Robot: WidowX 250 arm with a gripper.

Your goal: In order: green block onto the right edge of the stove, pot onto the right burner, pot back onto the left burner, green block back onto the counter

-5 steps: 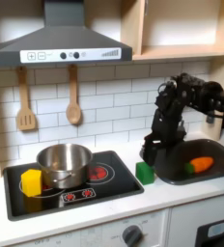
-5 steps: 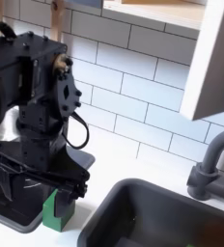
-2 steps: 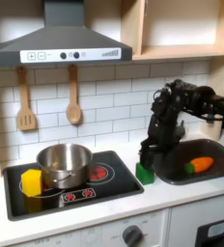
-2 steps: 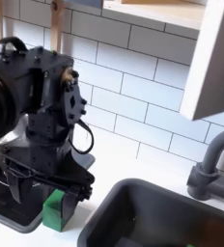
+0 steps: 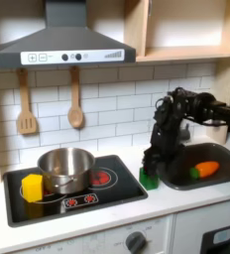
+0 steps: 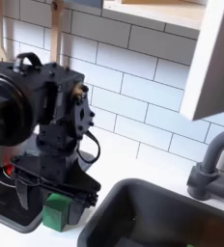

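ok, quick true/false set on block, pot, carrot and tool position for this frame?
1. The green block sits on the counter between stove and sink. True.
2. The pot is on the first exterior view's right burner. False: left burner.
3. The toy carrot lies in the sink. True.
4. The tool is above the pot. False: it is low over the green block.

Tool sits directly over the green block
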